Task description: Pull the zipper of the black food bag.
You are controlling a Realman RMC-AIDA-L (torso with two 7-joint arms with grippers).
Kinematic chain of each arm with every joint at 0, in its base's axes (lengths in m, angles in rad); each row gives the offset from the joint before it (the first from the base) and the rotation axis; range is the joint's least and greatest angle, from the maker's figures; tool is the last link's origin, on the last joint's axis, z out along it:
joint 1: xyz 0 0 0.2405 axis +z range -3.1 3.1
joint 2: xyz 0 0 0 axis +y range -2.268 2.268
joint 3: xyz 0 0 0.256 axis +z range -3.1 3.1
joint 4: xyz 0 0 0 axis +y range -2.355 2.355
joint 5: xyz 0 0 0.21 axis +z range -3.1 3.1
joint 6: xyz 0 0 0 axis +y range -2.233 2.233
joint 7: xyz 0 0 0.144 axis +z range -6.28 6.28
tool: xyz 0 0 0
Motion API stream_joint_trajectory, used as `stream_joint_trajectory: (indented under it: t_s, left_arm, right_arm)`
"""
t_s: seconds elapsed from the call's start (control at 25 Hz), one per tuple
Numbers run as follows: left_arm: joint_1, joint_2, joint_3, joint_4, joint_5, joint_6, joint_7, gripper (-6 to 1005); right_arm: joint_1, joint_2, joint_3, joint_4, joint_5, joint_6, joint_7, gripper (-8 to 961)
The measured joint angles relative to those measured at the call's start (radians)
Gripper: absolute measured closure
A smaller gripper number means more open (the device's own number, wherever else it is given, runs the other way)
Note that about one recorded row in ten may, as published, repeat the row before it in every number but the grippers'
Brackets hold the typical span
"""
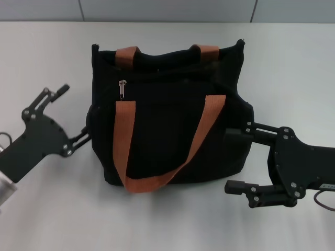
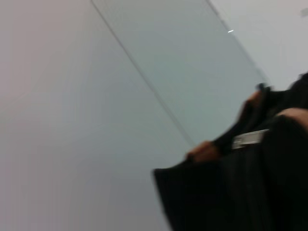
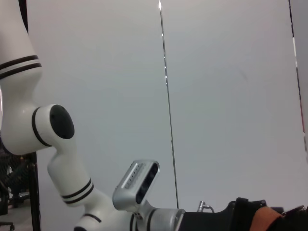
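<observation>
The black food bag [image 1: 167,112] stands upright mid-table [image 1: 293,63], its wide face toward the head camera and its long axis running from 9 to 3 o'clock. The zipper [image 1: 122,89] pull hangs straight down, its tip at 6 o'clock, near the bag's upper left, just above the left leg of the front strap handle [image 1: 157,157]. The left gripper [image 1: 73,117] reaches in from 8 o'clock with its fingers spread wide, one against the bag's left side, one angled up toward 2. The right gripper [image 1: 238,159] comes in from 4 o'clock, also spread, its upper finger touching the bag's right flank. The left wrist view shows the pull [image 2: 250,138] close up; the right wrist view shows the left arm [image 3: 43,144] behind the bag.
</observation>
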Motion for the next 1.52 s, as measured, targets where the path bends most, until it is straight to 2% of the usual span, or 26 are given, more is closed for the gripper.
stream_joint_trajectory:
  t_s: [0.08,0.12,0.16,0.4,0.84,1.04,1.2,1.24,1.36,1.48,1.52]
  left_arm:
    - [-0.014,0.000,-0.077,-0.068,-0.005,-0.022,0.090,189]
    - [-0.014,0.000,-0.077,-0.068,-0.005,-0.022,0.090,189]
    - [-0.020,0.000,-0.124,-0.113,-0.007,-0.030,0.165,189]
    - [-0.023,0.003,-0.237,-0.190,-0.010,-0.003,0.289,190]
    - [-0.017,0.000,-0.247,-0.198,-0.010,0.085,0.325,191]
    - [-0.015,0.000,-0.252,-0.245,-0.010,0.089,0.496,191]
    - [-0.017,0.000,-0.257,-0.259,-0.011,0.107,0.562,250]
    - [-0.019,-0.001,-0.257,-0.268,-0.009,0.123,0.632,265]
    - [-0.020,-0.001,-0.257,-0.281,-0.007,0.140,0.704,534]
    - [-0.024,-0.001,-0.251,-0.287,0.002,0.159,0.777,650]
    - [-0.027,-0.001,-0.250,-0.287,0.007,0.161,0.787,689]
  right_arm:
    - [0.001,0.000,0.004,0.000,0.000,-0.007,0.001,114]
    - [0.001,0.000,0.006,0.000,0.000,-0.011,0.001,114]
    - [0.000,0.000,0.009,0.000,0.000,-0.018,0.001,114]
    - [0.000,-0.002,0.010,0.000,0.011,-0.024,0.002,114]
    - [-0.022,-0.003,0.025,0.005,0.051,-0.036,0.000,113]
    - [-0.027,-0.003,0.031,0.006,0.052,-0.037,-0.001,113]
    - [-0.031,-0.003,0.039,0.011,0.075,-0.041,-0.001,113]
    - [-0.037,-0.003,0.044,0.022,0.111,-0.050,-0.001,113]
    - [-0.044,-0.003,0.050,0.039,0.168,-0.065,0.000,113]
    - [-0.046,-0.003,0.053,0.050,0.250,-0.074,0.033,113]
    - [-0.032,-0.003,0.053,0.040,0.278,-0.064,0.113,113]
